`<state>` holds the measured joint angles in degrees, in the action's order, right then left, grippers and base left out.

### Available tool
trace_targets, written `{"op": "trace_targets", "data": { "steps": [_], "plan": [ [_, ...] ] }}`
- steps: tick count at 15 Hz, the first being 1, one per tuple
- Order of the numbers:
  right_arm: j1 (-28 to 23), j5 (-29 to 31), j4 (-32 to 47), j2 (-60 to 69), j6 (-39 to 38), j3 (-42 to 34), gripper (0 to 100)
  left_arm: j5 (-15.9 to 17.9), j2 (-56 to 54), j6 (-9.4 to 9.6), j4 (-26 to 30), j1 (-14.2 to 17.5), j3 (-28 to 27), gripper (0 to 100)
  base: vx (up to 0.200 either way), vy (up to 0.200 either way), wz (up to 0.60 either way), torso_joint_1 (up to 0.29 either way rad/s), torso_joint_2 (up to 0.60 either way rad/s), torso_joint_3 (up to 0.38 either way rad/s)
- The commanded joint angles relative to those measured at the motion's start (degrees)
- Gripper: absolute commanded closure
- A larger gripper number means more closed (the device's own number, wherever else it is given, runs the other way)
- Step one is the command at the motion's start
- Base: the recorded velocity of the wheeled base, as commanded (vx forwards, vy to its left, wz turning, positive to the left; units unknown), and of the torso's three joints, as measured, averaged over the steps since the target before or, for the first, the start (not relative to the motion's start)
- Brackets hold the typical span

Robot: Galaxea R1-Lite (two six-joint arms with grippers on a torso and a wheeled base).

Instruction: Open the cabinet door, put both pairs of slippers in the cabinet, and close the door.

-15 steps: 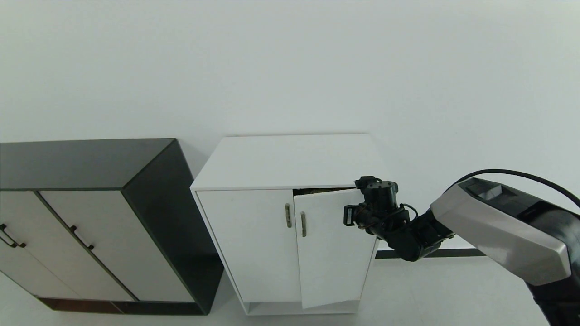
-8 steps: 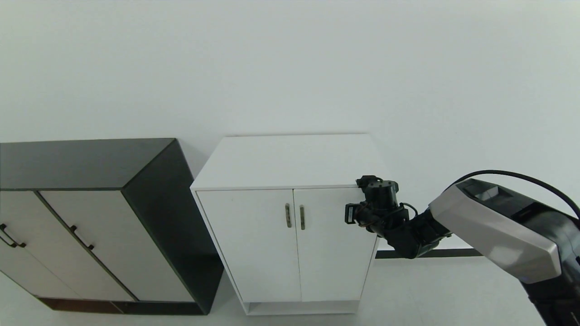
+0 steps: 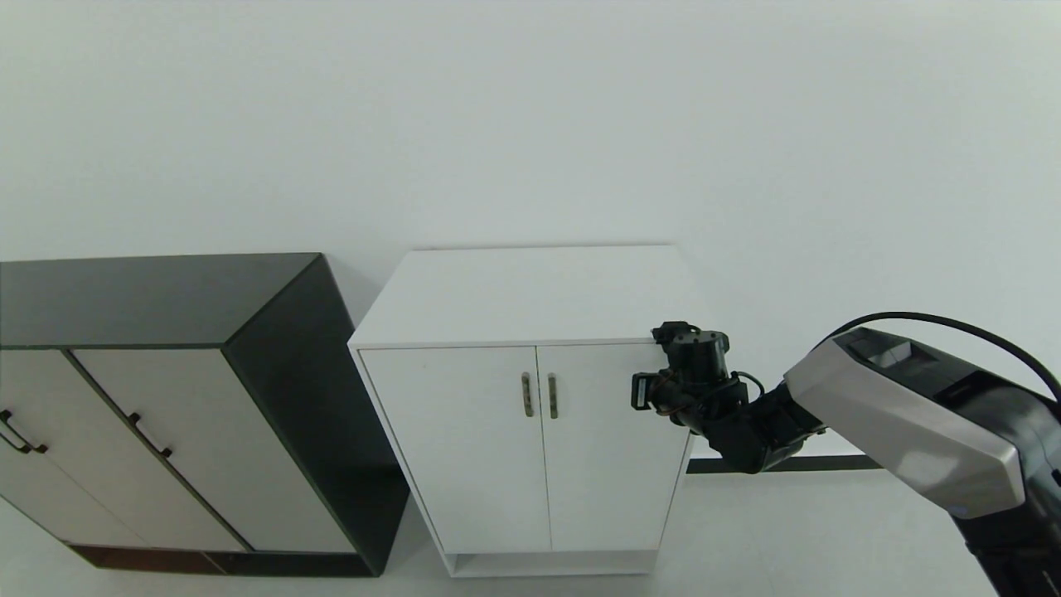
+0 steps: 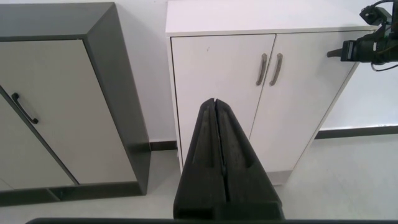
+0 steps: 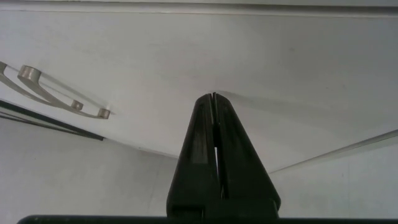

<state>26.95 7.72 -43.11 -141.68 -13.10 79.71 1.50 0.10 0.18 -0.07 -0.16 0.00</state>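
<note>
The white cabinet (image 3: 514,294) stands against the wall with both doors flush. Its two metal handles (image 3: 539,395) meet at the middle. My right gripper (image 3: 656,395) is shut and empty, and it rests against the upper outer edge of the right door (image 3: 609,473). In the right wrist view the shut fingertips of the right gripper (image 5: 214,97) touch the white door panel (image 5: 280,62), with the handles (image 5: 59,93) off to one side. My left gripper (image 4: 215,102) is shut with nothing in it. It hangs back from the cabinet (image 4: 217,68), pointing at its left door.
A black cabinet (image 3: 166,298) with pale doors and dark handles stands close beside the white one on its left. A dark baseboard strip (image 3: 829,463) runs along the wall behind my right arm. Pale bare floor (image 3: 787,539) lies in front.
One second ago the right door stood ajar. It has swung shut with my right gripper against it. Nothing has moved in the last half second.
</note>
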Motion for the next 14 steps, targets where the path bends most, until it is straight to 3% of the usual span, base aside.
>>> {"op": "trace_targets", "data": {
  "steps": [1, 14],
  "plan": [
    [-0.06, 0.02, -0.05, -0.09, 0.01, 0.27, 100, -0.01, 0.08, -0.01, -0.01, -0.02, 0.00, 100, 0.000, 0.000, 0.00, 0.000, 0.00, 0.000],
    [-0.06, 0.11, -0.05, -0.26, 0.18, 0.97, 100, -0.01, -0.01, -0.01, -0.01, 0.07, 0.00, 100, 0.000, 0.000, 0.00, 0.000, 0.00, 0.000]
  ]
}}
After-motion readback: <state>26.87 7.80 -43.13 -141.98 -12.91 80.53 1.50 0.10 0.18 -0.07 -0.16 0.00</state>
